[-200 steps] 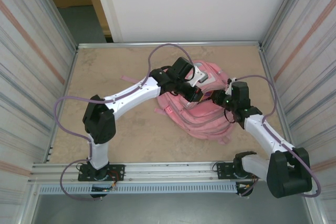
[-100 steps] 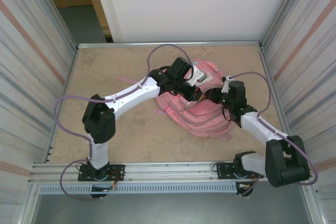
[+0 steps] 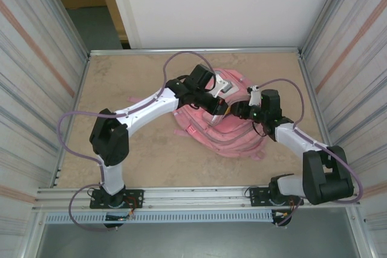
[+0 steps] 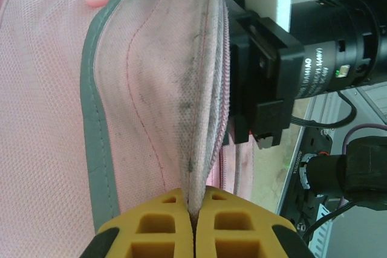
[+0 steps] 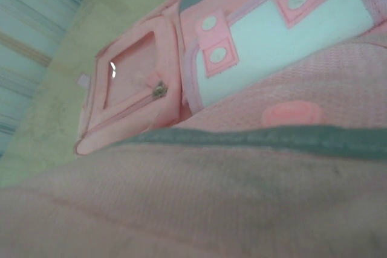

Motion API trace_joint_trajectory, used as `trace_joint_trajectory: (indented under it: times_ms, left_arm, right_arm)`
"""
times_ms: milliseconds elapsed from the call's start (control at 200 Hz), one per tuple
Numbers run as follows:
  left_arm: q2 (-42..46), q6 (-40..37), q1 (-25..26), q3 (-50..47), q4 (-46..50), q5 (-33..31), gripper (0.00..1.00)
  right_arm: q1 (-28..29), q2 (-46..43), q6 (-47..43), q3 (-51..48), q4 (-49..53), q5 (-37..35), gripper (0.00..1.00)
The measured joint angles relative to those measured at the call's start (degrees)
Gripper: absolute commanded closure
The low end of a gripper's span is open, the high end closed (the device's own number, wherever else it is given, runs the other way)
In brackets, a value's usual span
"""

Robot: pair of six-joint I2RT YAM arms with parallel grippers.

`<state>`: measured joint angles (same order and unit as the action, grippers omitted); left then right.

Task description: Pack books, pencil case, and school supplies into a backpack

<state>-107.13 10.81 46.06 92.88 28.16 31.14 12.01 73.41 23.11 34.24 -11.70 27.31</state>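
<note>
- White print runs sideways along the black motor housing (image 4: 323, 67) of the right arm; it is too small and blurred to read with any certainty.
- The white patch (image 5: 272, 46) on the backpack (image 3: 233, 134) carries pink tabs with pale round studs, with no lettering that can be made out.
- The left gripper (image 4: 193, 212) has its yellow pads (image 4: 158, 229) pressed together, pinching the zipped edge of a soiled pink flap (image 4: 163, 89) that stands up between them.
- The right gripper (image 3: 240, 112) sits just beside the left one at the top of the backpack, its black body touching the far side of the same flap; whether its fingers are spread or pinched I cannot tell.
- The backpack lies flat on the beige table (image 3: 151, 161), right of centre, between the two arms.
- A small front pocket (image 5: 130, 83) with a metal zip pull (image 5: 159, 90) lies beside the white patch.
</note>
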Motion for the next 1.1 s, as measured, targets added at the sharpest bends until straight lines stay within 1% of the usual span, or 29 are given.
trace_joint_trajectory:
  times_ms: [85,220,246,271,301,371,421,456,536,561,621,692,767,867,987,1097]
  left_arm:
    - [0.1,0.0,-0.2,-0.6,-0.2,0.5,1.00]
    - [0.1,-0.1,-0.2,-0.6,-0.2,0.5,1.00]
    - [0.1,-0.1,-0.2,-0.6,-0.2,0.4,1.00]
    - [0.1,-0.2,-0.2,-0.7,-0.2,0.3,1.00]
    - [0.1,-0.3,-0.2,-0.9,-0.4,0.1,1.00]
    - [0.2,-0.5,-0.2,-1.6,-1.2,-0.3,1.00]
    - [0.3,-0.5,-0.2,-2.1,-1.4,-0.4,1.00]
    - [0.2,-0.5,-0.2,-2.4,-1.6,-0.4,0.92]
    - [0.2,-0.8,-0.2,-2.7,-1.8,0.4,0.63]
    - [0.2,-0.6,-0.2,-2.7,-1.9,0.9,0.58]
    - [0.3,0.0,-0.2,-3.0,-3.0,1.8,0.52]
    - [1.4,0.9,-0.6,-5.7,-5.1,2.1,0.49]
    - [4.4,2.3,-1.2,-10.9,-6.4,1.7,0.46]
    - [9.1,5.9,-2.3,-17.1,-6.5,-1.8,0.45]
    - [13.0,12.1,-3.7,-22.4,-7.1,-5.9,0.42]
    - [12.8,17.3,-4.0,-24.4,-7.0,-7.8,0.42]
  right_arm:
    - [0.6,-3.8,-0.1,0.0,4.0,-2.8,0.53]
    - [1.1,-13.5,0.5,0.0,11.1,-8.0,0.47]
    - [1.1,-15.3,0.7,0.1,12.7,-9.3,0.43]
    - [1.2,-17.0,1.2,0.2,14.6,-11.3,0.35]
    - [1.2,-18.6,1.9,0.5,17.0,-14.3,0.31]
    - [-0.1,-21.5,3.5,1.8,24.0,-21.2,0.31]
    - [-2.6,-22.4,3.9,2.7,28.2,-23.2,0.31]
    - [-5.5,-23.0,4.2,3.2,30.8,-23.6,0.31]
    - [-12.4,-24.3,5.1,4.1,35.6,-22.5,0.32]
    - [-14.1,-24.7,5.2,4.3,36.8,-21.6,0.32]
    - [-16.7,-25.5,5.6,5.0,39.0,-19.3,0.34]
    - [-17.3,-25.4,5.9,6.1,40.5,-16.2,0.35]
    - [-16.8,-24.4,5.8,7.6,41.7,-13.0,0.36]
    - [-14.2,-21.9,5.1,9.5,42.8,-11.8,0.36]
    - [-7.2,-19.2,3.4,10.5,43.8,-12.7,0.36]
    - [0.4,-17.1,2.2,12.0,44.9,-14.8,0.36]
